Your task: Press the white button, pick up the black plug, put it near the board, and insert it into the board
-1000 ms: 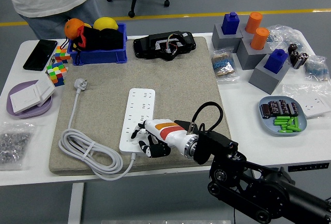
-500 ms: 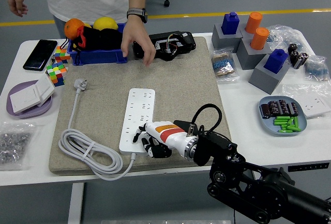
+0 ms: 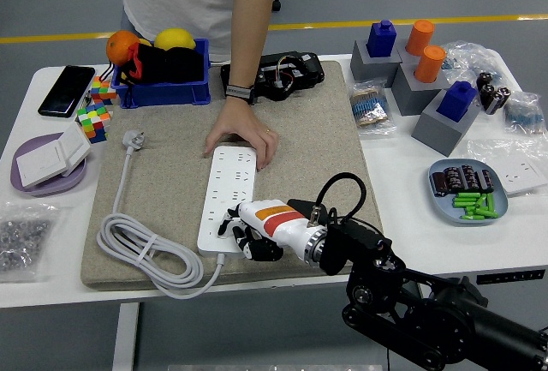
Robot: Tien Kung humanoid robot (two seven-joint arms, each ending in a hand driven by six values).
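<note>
White tabletop (image 3: 411,144) carries everything, and a grey felt mat (image 3: 317,144) covers its middle, likely to keep the parts from sliding. On the mat lies the white power strip (image 3: 224,204), the board of this task, long axis running away from the robot. A person's hand (image 3: 242,134) lies flat on its far end, seemingly pinning it so a push at the near end won't shove it. The strip's white cable (image 3: 141,251) coils at the mat's near left corner and runs up to its own white plug (image 3: 133,139), well clear of the sockets.

Now the robot's right hand (image 3: 250,232): it sits at the strip's near end, fingers curled downward and holding nothing, fingertips over the near edge where the button should be. I can't tell whether they touch, so I'd judge the press is in progress. Left hand isn't showing.

Black plug? Probably in the black tray (image 3: 272,75) at the mat's far edge, untouched.
</note>
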